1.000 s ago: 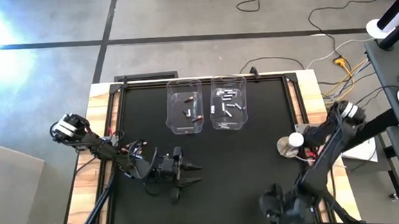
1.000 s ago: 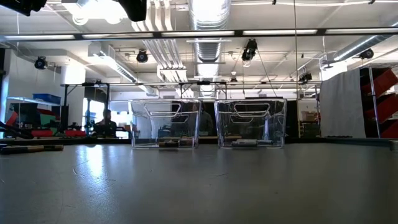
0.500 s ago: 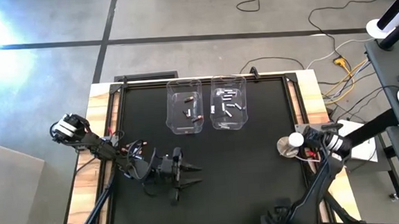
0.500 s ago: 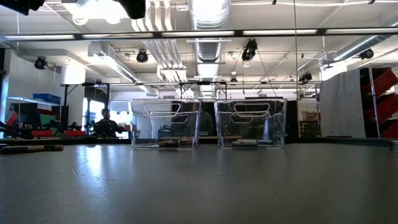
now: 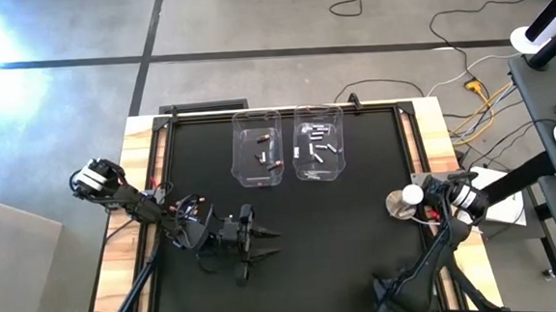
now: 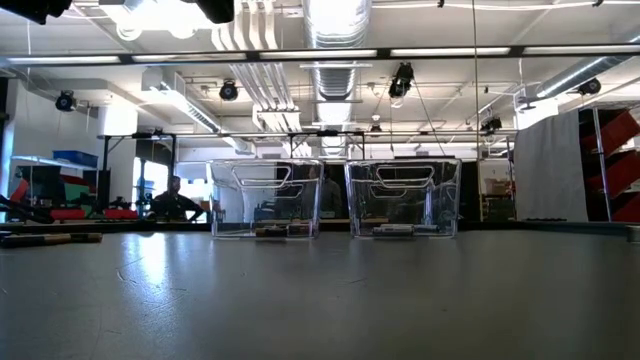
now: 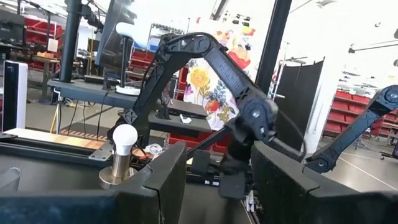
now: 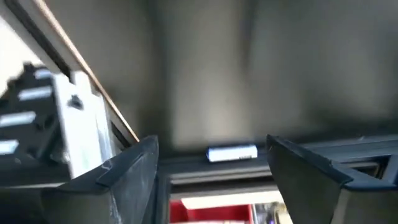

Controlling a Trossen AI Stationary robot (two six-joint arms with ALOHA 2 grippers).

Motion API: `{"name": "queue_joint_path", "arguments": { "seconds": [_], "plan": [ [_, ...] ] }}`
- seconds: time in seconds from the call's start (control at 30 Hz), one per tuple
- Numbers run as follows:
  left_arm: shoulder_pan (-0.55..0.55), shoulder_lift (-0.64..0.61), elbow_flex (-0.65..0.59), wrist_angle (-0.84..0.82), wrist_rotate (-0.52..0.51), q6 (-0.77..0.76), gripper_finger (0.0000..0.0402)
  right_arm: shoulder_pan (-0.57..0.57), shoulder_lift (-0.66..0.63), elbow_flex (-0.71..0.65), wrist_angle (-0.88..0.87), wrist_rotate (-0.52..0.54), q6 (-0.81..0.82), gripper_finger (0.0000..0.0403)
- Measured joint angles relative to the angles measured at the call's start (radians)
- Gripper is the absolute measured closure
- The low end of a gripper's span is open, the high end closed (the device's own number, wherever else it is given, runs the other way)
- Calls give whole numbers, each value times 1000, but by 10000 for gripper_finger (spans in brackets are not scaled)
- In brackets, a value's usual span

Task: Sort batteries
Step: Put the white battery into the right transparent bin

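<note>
Batteries (image 5: 317, 144) lie in two clear bins (image 5: 257, 149). The left gripper (image 5: 264, 245) hangs spread and empty above the table (image 5: 359, 219). The right gripper (image 8: 211, 171), fingers apart, holds nothing.

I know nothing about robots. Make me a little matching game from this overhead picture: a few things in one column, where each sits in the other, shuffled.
Things:
1. dark red-marked batteries
2. silvery-white batteries
3. left pincer
4. round silver disc with white bulb

Places:
A. in the right clear plastic bin
B. at the table's right edge
C. in the left clear plastic bin
D. over the black mat, near the front, left of centre

Pairs: 1-C, 2-A, 3-D, 4-B
</note>
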Motion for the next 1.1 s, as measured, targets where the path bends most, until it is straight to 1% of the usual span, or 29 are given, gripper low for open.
{"name": "queue_joint_path", "arguments": {
  "seconds": [0.2,0.27,0.37,0.57,0.67,0.93,1.1],
  "plan": [
    [0,0,0,0,0,0,242,-28,-3,-140,1,-206,-74,114],
    [0,0,0,-1,0,0,242,-32,-3,-183,6,-241,-97,108],
    [0,0,0,-1,0,0,242,-34,-3,-230,17,-250,-118,95],
    [0,0,0,-1,0,8,242,-26,-3,-281,175,-274,-96,69],
    [0,0,0,-2,0,8,242,-24,-3,-306,190,-285,-80,63],
    [0,0,0,-2,0,8,242,-13,-7,-361,202,-301,-77,72],
    [0,0,0,-2,0,8,242,-13,-7,-365,199,-298,-83,81]
  ]
}}
